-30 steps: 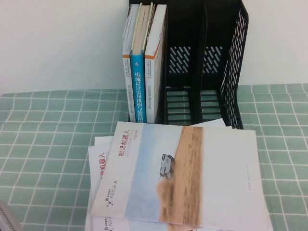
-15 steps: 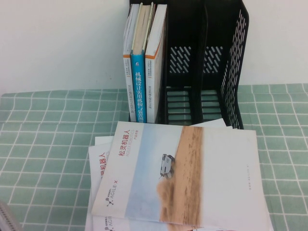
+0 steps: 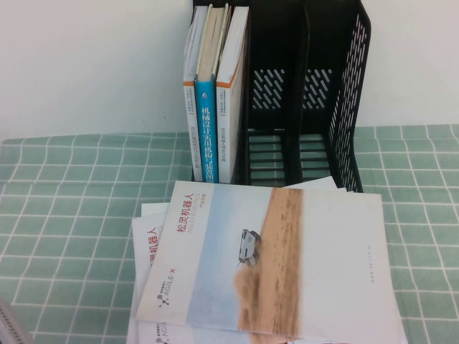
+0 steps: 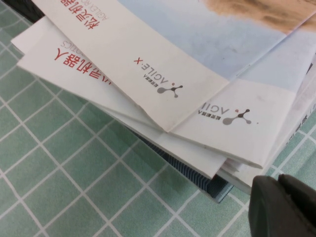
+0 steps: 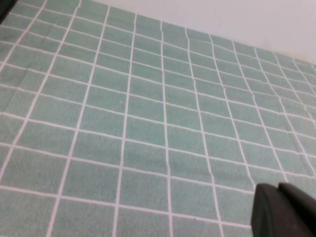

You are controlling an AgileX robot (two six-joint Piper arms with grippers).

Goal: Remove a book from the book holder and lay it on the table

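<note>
Nearest, the left hand (image 4: 284, 207) hangs low beside the pile of booklets, holding nothing; whether its fingers are apart I cannot tell. The right hand (image 5: 286, 212) sits closed over bare green bench (image 5: 148, 123), empty. The book (image 3: 280, 265) lies flat on top of that pile on the bench, just before the book holder (image 3: 315, 107), whose right compartments stand empty. Three thick books (image 3: 215, 93) stay upright in its left end. The task looks done.
</note>
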